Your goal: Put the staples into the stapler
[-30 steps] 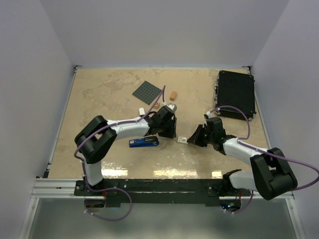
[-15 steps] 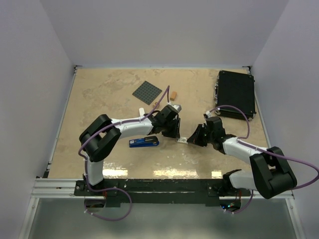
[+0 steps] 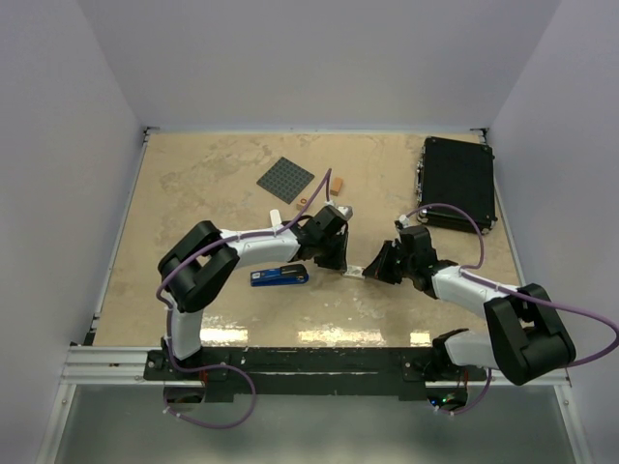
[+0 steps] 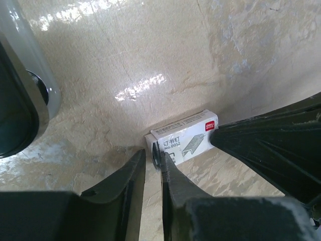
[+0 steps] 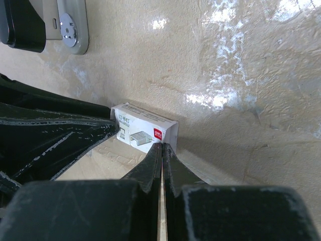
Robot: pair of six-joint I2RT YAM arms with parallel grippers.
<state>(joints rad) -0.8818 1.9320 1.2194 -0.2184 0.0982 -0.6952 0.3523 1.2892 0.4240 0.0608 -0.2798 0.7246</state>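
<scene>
The staples box, small and white with dark print, lies flat on the table between my two grippers; it also shows in the top view and the right wrist view. My left gripper has its jaws a narrow gap apart, with nothing between them and one fingertip touching the box's end. My right gripper is shut, empty, with its tips against the box's other end. The blue and black stapler lies to the left and also shows in the left wrist view and the right wrist view. No separate grey tray piece shows.
A dark grey baseplate lies at the back, with two small orange blocks near it. A small white piece lies by the left arm. A black case stands at the back right.
My left gripper has moved right and nearer, up to the box's end. The right gripper has stayed against the box.
</scene>
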